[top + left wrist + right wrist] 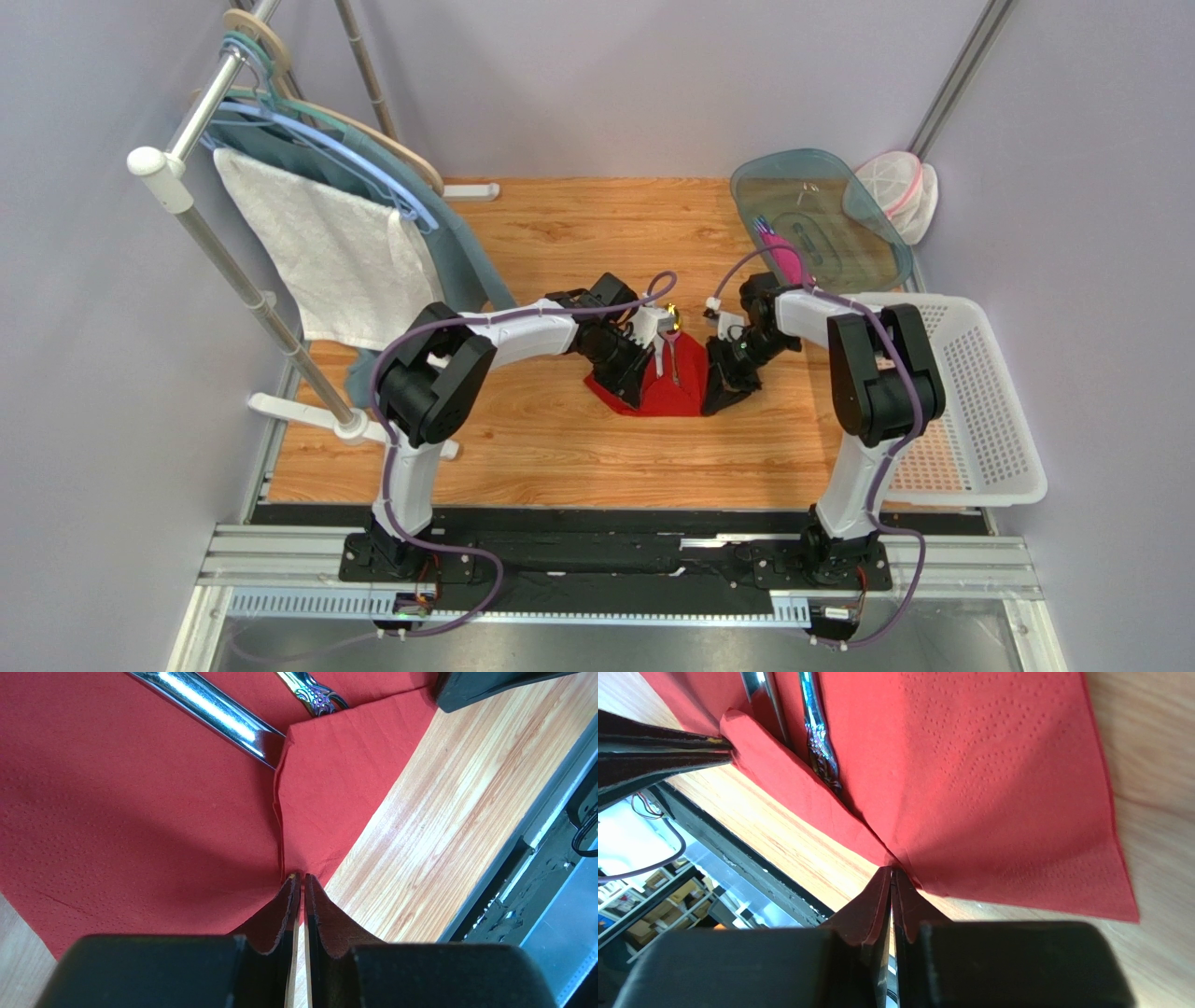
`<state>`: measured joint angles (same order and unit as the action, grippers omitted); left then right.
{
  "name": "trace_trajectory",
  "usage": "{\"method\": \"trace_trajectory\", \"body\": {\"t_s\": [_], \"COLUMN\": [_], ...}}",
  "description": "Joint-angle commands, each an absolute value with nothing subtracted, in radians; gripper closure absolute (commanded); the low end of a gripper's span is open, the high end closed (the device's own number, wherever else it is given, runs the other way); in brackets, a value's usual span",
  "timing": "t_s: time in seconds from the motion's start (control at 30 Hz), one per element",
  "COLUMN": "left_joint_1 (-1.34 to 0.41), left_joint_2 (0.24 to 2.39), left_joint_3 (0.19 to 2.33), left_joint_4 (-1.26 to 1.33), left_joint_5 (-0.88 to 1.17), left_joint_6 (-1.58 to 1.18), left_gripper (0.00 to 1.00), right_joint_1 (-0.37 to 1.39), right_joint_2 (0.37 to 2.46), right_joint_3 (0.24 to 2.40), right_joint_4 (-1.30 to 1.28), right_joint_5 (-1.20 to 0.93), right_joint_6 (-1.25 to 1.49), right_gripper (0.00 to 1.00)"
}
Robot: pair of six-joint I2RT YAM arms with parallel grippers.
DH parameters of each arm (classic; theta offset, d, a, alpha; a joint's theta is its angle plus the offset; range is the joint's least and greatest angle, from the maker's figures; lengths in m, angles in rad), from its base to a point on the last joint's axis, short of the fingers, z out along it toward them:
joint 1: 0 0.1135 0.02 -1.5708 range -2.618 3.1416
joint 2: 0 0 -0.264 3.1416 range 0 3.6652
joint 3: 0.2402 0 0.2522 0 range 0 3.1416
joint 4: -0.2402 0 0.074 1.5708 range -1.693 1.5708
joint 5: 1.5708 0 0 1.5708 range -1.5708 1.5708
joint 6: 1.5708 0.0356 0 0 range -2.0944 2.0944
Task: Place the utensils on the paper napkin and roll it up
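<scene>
red paper napkin (140, 826) under two utensils (210, 710), left pincer (300, 882), right pincer (890, 875) both pinching it

My top camera sits above and behind my bases, looking down from the near edge toward the far one, distant enough to show the whole table (561, 462). Each wrist camera rides just behind its own claw, the left gripper (300, 878) and the right gripper (891, 871), and looks along the fingers from very close. All three views share the paper napkin (659, 395) and the utensils (210, 710).
</scene>
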<state>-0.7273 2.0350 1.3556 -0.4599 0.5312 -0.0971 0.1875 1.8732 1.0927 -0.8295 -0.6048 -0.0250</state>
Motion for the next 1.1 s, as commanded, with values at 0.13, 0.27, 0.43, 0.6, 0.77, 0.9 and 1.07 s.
{"method": "trace_trajectory", "body": {"t_s": [0.13, 0.27, 0.43, 0.6, 0.77, 0.9, 1.07], "left_joint_1": [-0.719, -0.718, -0.718, -0.718, -0.718, -0.718, -0.719], "left_joint_2": [2.033, 2.031, 2.017, 1.999, 1.971, 1.944, 1.951], "left_joint_3": [1.355, 1.348, 1.342, 1.33, 1.312, 1.298, 1.315], "left_joint_4": [-0.436, -0.423, -0.399, -0.368, -0.344, -0.291, -0.243], "left_joint_5": [0.548, 0.555, 0.56, 0.574, 0.603, 0.63, 0.646], "left_joint_6": [-0.12, -0.129, -0.143, -0.156, -0.16, -0.181, -0.224], "left_gripper": [0.85, 0.84, 0.83, 0.81, 0.79, 0.76, 0.73], "right_joint_1": [0.201, 0.218, 0.238, 0.241, 0.242, 0.244, 0.244], "right_joint_2": [1.766, 1.795, 1.813, 1.85, 1.879, 1.885, 1.887], "right_joint_3": [1.166, 1.16, 1.129, 1.131, 1.132, 1.124, 1.121], "right_joint_4": [-0.816, -0.798, -0.752, -0.73, -0.707, -0.706, -0.701], "right_joint_5": [-0.676, -0.698, -0.669, -0.612, -0.569, -0.555, -0.555], "right_joint_6": [-0.006, 0.037, 0.043, 0.038, 0.044, 0.046, 0.057], "right_gripper": [0.88, 0.88, 0.89, 0.89, 0.9, 0.9, 0.91]}}
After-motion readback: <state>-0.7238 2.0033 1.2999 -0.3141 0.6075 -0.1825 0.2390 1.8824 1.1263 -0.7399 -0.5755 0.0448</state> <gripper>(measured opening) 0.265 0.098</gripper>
